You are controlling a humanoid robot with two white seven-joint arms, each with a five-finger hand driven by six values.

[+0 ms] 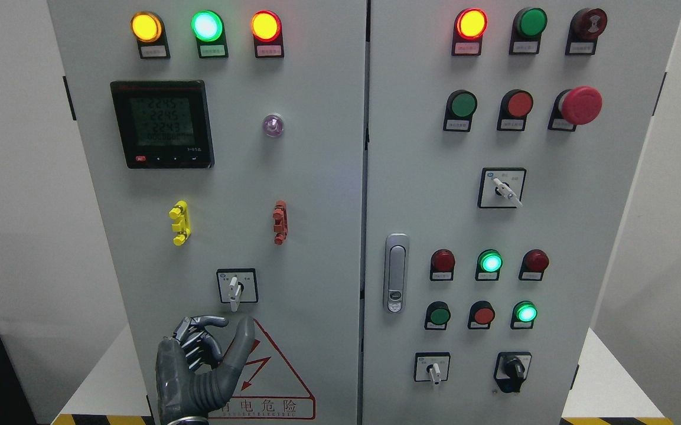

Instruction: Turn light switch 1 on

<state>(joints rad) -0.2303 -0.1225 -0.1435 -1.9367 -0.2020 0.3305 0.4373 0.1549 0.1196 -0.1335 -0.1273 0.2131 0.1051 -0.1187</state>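
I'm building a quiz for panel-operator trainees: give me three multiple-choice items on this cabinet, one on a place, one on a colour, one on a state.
1. Where is the left hand?
A. on the door handle
B. below the rotary switch
C. on the meter

2. What colour is the top middle lamp on the left door?
A. green
B. blue
C. white

3. What is the hand holding?
A. a cable
B. the switch knob
C. nothing

Answers: 1 B, it sits under the rotary switch, apart from it; 2 A, it glows green; 3 C, its fingers grasp nothing.

meter (162,124) reads 2245, warning sign (269,378) 有电危险
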